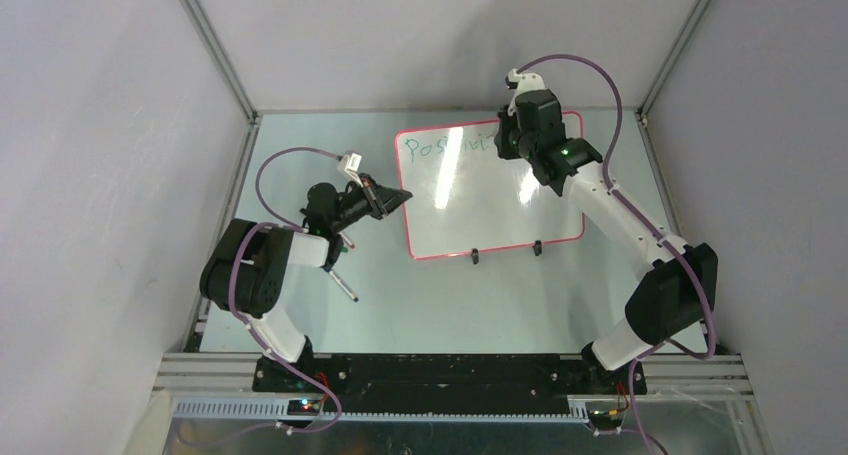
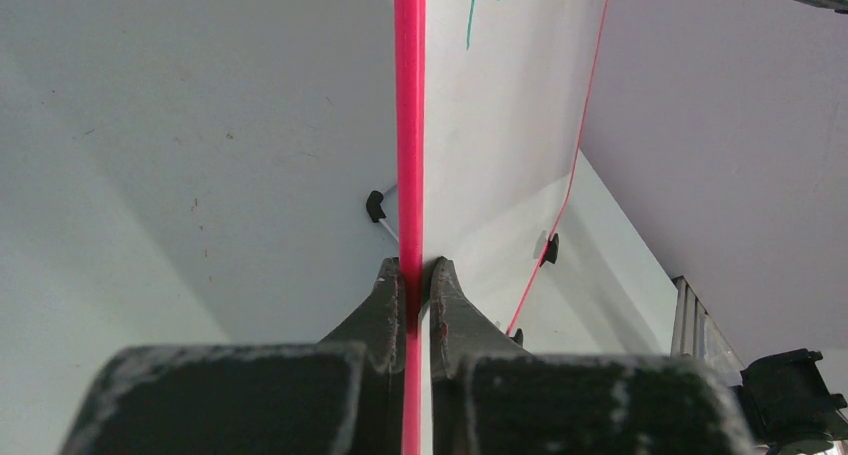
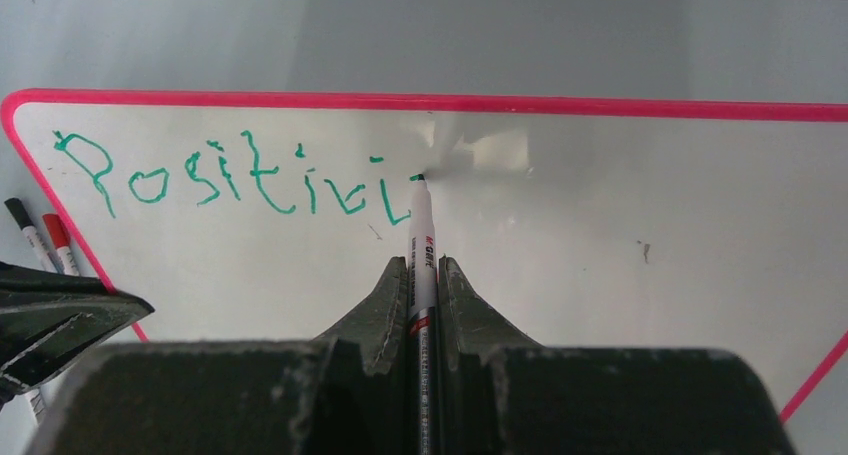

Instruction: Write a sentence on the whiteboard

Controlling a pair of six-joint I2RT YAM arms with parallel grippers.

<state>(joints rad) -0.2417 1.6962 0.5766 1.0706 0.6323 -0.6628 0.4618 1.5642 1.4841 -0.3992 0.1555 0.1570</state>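
My right claw (image 3: 421,265) pinches the marker (image 3: 422,230), its tip at the whiteboard (image 3: 600,205) just past the last letter of the sentence (image 3: 235,180), bare board running rightward along that line, while my left claw (image 2: 412,267) clamps the board's left rim (image 2: 408,125).
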